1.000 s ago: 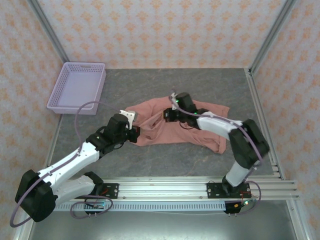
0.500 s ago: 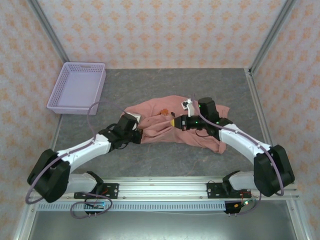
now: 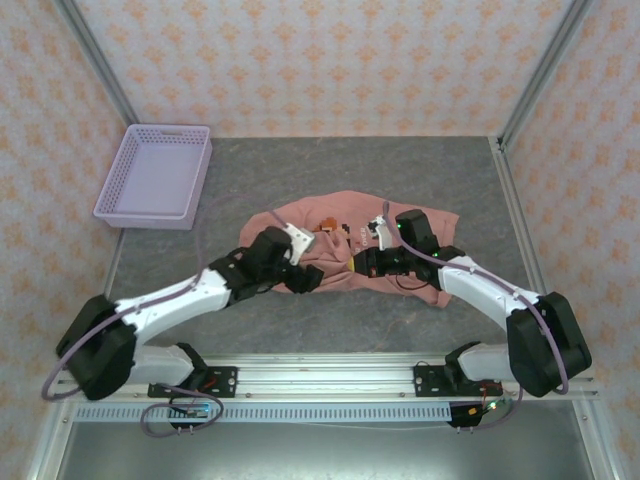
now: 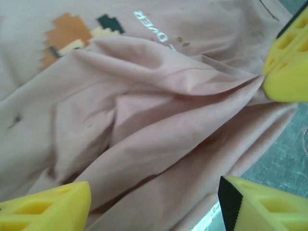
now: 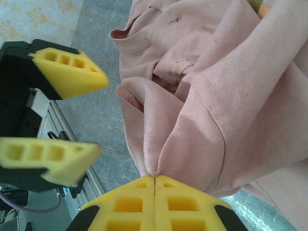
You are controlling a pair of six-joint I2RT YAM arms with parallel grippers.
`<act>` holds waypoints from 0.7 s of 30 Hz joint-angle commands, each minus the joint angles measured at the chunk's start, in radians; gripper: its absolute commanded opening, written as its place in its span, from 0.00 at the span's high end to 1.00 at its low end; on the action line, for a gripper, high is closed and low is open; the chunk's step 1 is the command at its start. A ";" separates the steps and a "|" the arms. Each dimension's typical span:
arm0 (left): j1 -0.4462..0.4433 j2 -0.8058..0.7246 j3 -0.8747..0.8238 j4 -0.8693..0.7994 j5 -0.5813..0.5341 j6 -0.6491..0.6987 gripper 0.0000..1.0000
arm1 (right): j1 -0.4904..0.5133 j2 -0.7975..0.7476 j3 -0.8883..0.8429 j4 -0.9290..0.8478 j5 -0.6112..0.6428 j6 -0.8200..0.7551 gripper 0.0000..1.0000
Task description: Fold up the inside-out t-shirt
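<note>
Grey speckled worktop (image 3: 300,170); cream walls (image 3: 320,60) with orange floral pattern; metal corner posts (image 3: 95,60); lavender perforated basket (image 3: 155,172) at far left; aluminium rail (image 3: 330,378) along near edge.

One t-shirt (image 3: 340,275). One basket (image 3: 155,175), at ten o'clock on the surface (image 3: 400,165). Two arms: left arm (image 3: 180,300), right arm (image 3: 480,290). Two pincers: left pincer (image 3: 305,275), right pincer (image 3: 356,264).

A grey speckled tabletop (image 3: 400,170) carries a crumpled salmon-pink inside-out t-shirt (image 3: 350,208) at centre frame and a lavender lattice basket (image 3: 143,216) at upper left.
</note>
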 commanded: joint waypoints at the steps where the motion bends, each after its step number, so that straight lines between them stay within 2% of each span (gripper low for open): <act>1: -0.010 0.122 0.099 -0.053 0.025 0.129 0.28 | -0.003 -0.018 0.010 0.002 0.018 -0.038 1.00; 3: -0.009 0.188 0.148 -0.045 -0.019 0.139 0.31 | -0.002 -0.016 0.012 0.003 0.018 -0.048 1.00; 5: -0.004 0.256 0.203 -0.052 -0.017 0.153 0.42 | -0.003 -0.017 0.012 -0.008 0.027 -0.062 1.00; 6: -0.001 0.282 0.227 -0.059 -0.006 0.153 0.53 | -0.002 -0.017 0.012 -0.014 0.032 -0.072 1.00; 8: 0.016 0.324 0.280 -0.098 0.040 0.126 0.83 | -0.003 -0.033 0.021 -0.047 0.086 -0.094 1.00; 10: 0.047 0.309 0.305 -0.124 0.118 0.047 1.00 | 0.003 -0.065 0.028 -0.094 0.234 -0.109 1.00; 12: 0.090 0.247 0.299 -0.127 0.251 -0.094 1.00 | 0.035 -0.104 0.039 -0.159 0.598 -0.070 1.00; 13: 0.111 0.210 0.279 -0.095 0.354 -0.194 1.00 | 0.054 -0.104 0.053 -0.199 0.765 -0.052 1.00; 16: 0.135 0.125 0.201 0.026 0.519 -0.467 1.00 | 0.134 -0.104 0.120 -0.313 1.037 -0.045 0.84; 17: 0.134 0.103 0.184 0.036 0.521 -0.516 1.00 | 0.159 -0.105 0.129 -0.324 1.076 -0.053 0.79; 19: 0.134 0.055 0.153 0.032 0.493 -0.588 1.00 | 0.210 -0.161 0.118 -0.294 1.067 -0.089 0.70; 21: 0.135 0.029 0.138 0.027 0.476 -0.638 1.00 | 0.230 -0.224 0.068 -0.204 0.899 -0.136 0.64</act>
